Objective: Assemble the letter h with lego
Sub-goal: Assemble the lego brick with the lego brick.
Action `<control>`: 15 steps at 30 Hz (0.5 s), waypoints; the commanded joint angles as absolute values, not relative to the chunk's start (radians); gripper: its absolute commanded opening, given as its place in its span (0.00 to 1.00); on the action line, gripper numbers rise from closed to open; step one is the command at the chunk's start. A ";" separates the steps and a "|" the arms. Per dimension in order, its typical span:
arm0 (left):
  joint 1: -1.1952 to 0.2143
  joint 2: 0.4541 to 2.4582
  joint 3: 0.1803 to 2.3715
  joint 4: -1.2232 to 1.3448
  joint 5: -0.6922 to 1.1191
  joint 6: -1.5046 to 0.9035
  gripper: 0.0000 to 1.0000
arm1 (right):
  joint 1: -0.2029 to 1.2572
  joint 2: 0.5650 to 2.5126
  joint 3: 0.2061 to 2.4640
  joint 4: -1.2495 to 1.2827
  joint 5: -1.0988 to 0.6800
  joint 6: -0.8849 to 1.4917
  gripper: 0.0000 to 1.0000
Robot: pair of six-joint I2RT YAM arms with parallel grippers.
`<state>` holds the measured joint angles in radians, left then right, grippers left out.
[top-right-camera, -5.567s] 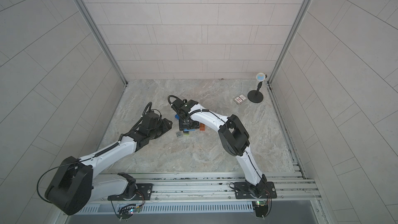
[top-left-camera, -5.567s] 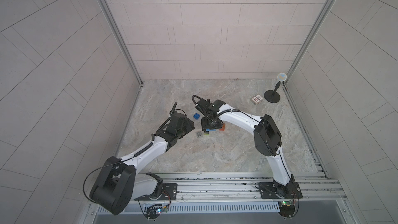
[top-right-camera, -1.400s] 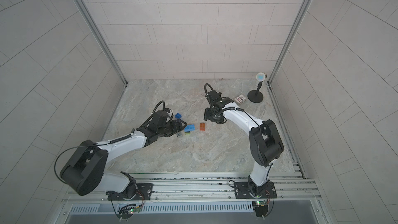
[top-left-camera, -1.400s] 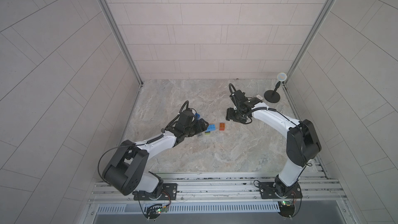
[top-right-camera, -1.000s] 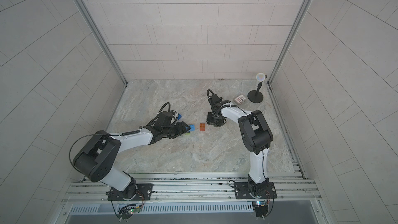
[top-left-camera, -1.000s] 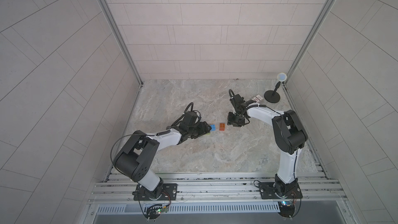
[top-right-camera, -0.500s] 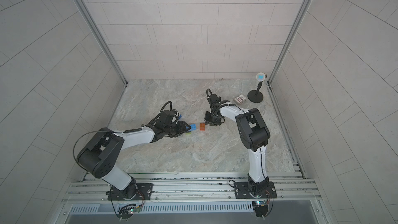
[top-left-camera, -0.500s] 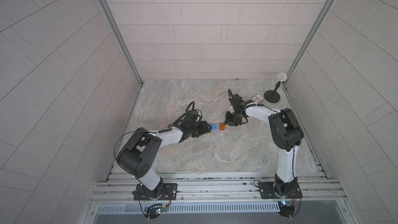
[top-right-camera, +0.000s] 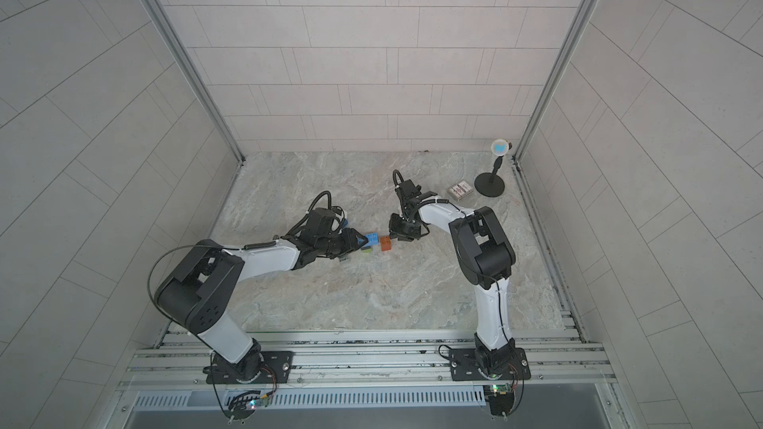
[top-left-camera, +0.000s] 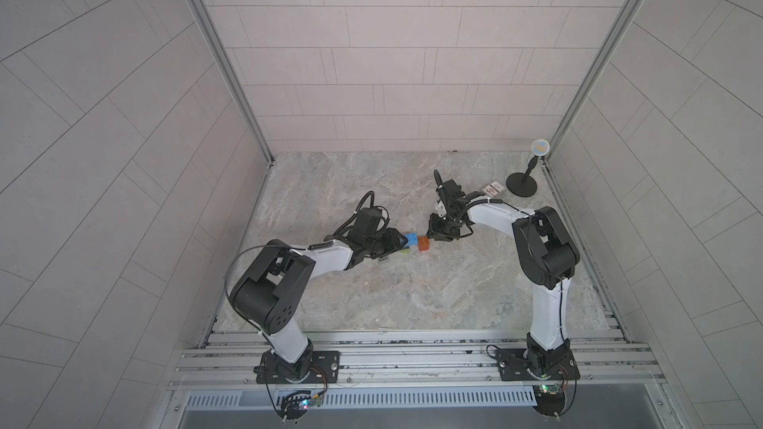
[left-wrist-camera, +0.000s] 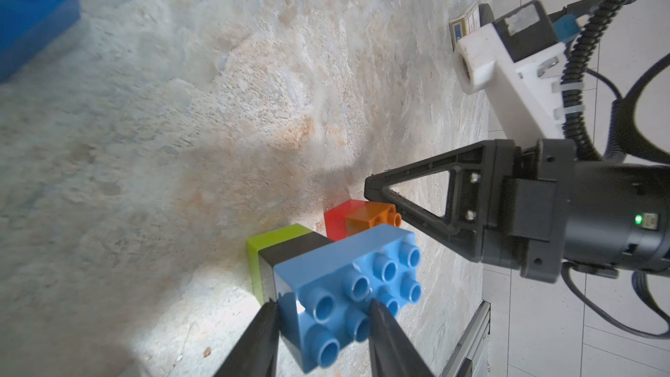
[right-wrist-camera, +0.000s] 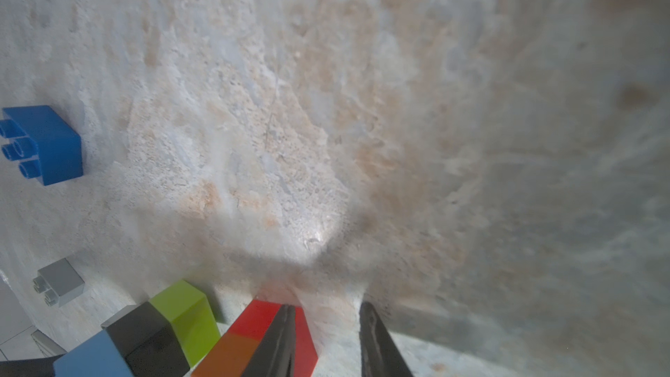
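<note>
A lego stack lies on its side on the marble floor: lime (left-wrist-camera: 272, 244), black (left-wrist-camera: 290, 253) and a long light blue brick (left-wrist-camera: 348, 277) with its studs toward my left wrist camera. My left gripper (left-wrist-camera: 323, 305) straddles that brick's near end. One finger (left-wrist-camera: 261, 339) rests against the end face and the other crosses the studs. Whether it grips is unclear. A joined red (right-wrist-camera: 261, 317) and orange (right-wrist-camera: 228, 353) pair lies beside the stack. My right gripper (right-wrist-camera: 326, 306) is open, with one finger (right-wrist-camera: 279, 339) over the red brick and bare floor between the fingers. Both grippers, left (top-left-camera: 397, 241) and right (top-left-camera: 431, 237), meet at the bricks.
A loose blue brick (right-wrist-camera: 50, 146) and a small grey brick (right-wrist-camera: 60, 282) lie on the floor beyond the stack. A red-and-white patterned box (top-left-camera: 493, 189) and a black stand with a round disc (top-left-camera: 522, 187) sit at the back right. Metal rails (top-left-camera: 413, 361) run along the front.
My left gripper has slid up to the light blue brick and its jaws have narrowed around it. My right gripper has come in from the right to the red and orange pair.
</note>
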<state>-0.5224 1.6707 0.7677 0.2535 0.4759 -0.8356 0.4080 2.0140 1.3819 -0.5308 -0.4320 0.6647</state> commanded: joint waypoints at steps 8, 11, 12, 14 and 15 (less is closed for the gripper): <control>-0.524 1.726 0.830 0.116 0.478 -0.796 0.43 | 0.423 2.057 1.387 -0.545 -0.426 0.669 0.33; -0.533 1.734 0.852 0.075 0.469 -0.794 0.43 | 0.422 2.056 1.383 -0.546 -0.412 0.680 0.33; -0.537 1.738 0.856 0.069 0.469 -0.796 0.43 | 0.421 2.053 1.380 -0.546 -0.409 0.686 0.33; -0.540 1.740 0.860 0.063 0.463 -0.803 0.43 | 0.420 2.047 1.368 -0.539 -0.407 0.701 0.33; -0.541 1.744 0.863 0.056 0.461 -0.806 0.43 | 0.419 2.044 1.358 -0.532 -0.407 0.714 0.33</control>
<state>-0.5316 1.7107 0.8574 0.1547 0.4850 -0.8120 0.4126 2.0178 1.3849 -0.5251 -0.4393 0.6834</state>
